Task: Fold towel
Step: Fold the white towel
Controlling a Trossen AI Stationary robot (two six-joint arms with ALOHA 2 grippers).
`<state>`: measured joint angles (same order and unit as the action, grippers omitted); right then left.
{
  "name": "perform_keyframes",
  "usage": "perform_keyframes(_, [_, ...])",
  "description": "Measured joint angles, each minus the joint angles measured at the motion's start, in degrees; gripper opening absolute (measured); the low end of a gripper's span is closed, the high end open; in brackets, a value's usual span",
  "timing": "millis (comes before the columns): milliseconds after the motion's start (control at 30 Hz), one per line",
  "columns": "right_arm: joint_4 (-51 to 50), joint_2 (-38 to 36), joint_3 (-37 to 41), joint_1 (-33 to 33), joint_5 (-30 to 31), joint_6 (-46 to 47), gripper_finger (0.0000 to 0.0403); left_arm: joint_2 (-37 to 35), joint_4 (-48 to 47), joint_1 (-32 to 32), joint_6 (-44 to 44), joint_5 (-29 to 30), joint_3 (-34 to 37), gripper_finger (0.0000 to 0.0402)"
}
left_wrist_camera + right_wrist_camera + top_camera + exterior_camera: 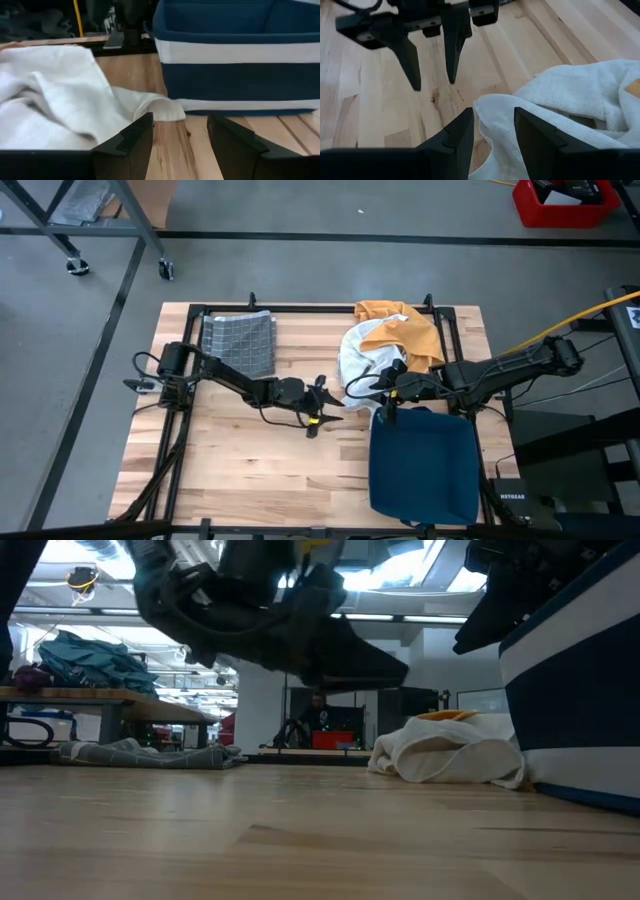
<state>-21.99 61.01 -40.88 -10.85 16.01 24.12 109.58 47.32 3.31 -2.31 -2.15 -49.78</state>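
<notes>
On the wooden table (250, 460), near its middle, two grippers are found facing each other over bare boards.

Left gripper (322, 412): held well above the tabletop, fingers spread apart with nothing between them; in the left wrist view bare wood is seen through the gap, and a corner of the white towel (55, 95) lies just ahead of the fingertips (145, 122).

Right gripper (492, 125): positioned at the edge of the white towel, its fingers parted narrowly; an edge of the cloth is seen between and beneath them, but whether the cloth is actually pinched cannot be told.

White towel (362, 360): lying crumpled, unfolded, toward the far right part of the table, between the two grippers and the far edge.

Orange cloth (402, 328): heaped partly over the white towel, on its far side.

Grey checked cloth (240, 340): laid flat at the far left of the table, well apart from the towel.

Blue bin (422, 465): standing at the near right of the table, a white band around its wall, just beside the white towel.
</notes>
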Motion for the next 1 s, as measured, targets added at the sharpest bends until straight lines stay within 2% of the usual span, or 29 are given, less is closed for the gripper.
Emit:
perform_keyframes(167, [0.0, 0.0, 0.0, 0.0, 0.0, 0.0, 0.0143, 3.7, -0.5, 0.0, -0.7, 0.7, -2.3, 0.0178])
perform_keyframes(367, [0.9, 0.0, 0.0, 0.0, 0.0, 0.0, 0.0143, 6.8, -0.9, 0.0, -4.3, 9.1, -2.4, 0.0178])
perform_keyframes(567, [2.5, 0.0, 0.0, 0.0, 0.0, -0.5, 0.0143, 8.2, -1.0, 0.0, -5.2, 12.0, -2.4, 0.0178])
perform_keyframes(767, [2.5, 0.0, 0.0, 0.0, 0.0, -0.6, 0.0143, 8.2, -1.2, -0.1, -5.9, 17.7, -2.5, 0.0178])
perform_keyframes(1000, [2.5, 0.0, 0.0, 0.0, 0.0, -0.5, 0.0143, 8.2, -1.3, 0.4, -4.2, 18.2, -2.5, 0.0178])
